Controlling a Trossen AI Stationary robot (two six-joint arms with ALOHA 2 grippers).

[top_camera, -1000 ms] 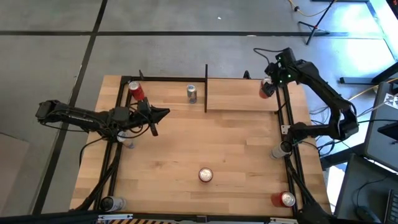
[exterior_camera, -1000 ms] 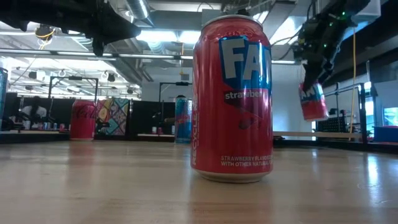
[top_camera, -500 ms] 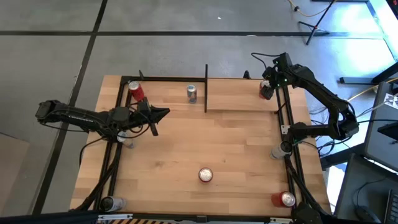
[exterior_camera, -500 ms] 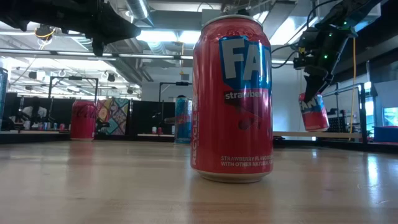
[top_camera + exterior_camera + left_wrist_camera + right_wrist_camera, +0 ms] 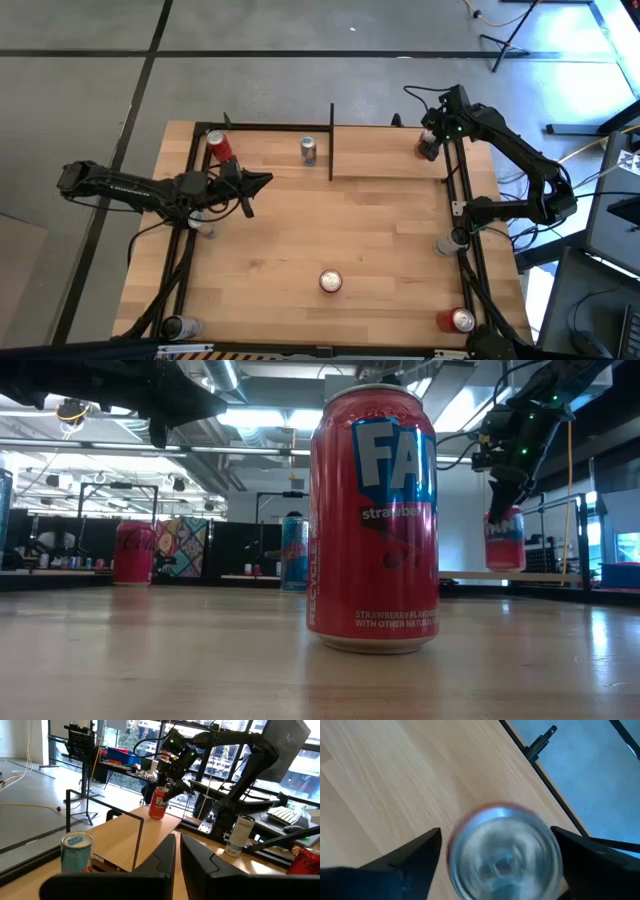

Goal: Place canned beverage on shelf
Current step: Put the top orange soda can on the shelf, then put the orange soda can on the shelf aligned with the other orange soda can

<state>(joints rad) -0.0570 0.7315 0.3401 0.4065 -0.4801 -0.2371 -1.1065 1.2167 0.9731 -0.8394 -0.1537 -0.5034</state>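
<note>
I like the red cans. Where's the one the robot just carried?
In the high view, that red can stands on the shelf at the table's far right corner, right under the right hand.

A red strawberry soda can (image 5: 373, 515) stands upright near the middle front of the bench (image 5: 270, 260), filling most of the low view. At the far left corner stands a red can (image 5: 219, 146), and a silver-topped can (image 5: 308, 150) stands further right along the far edge. A pale can (image 5: 447, 242) sits by the right rail, a red one (image 5: 458, 320) at the near right corner, and a dark one (image 5: 176, 326) at the near left corner.
</note>
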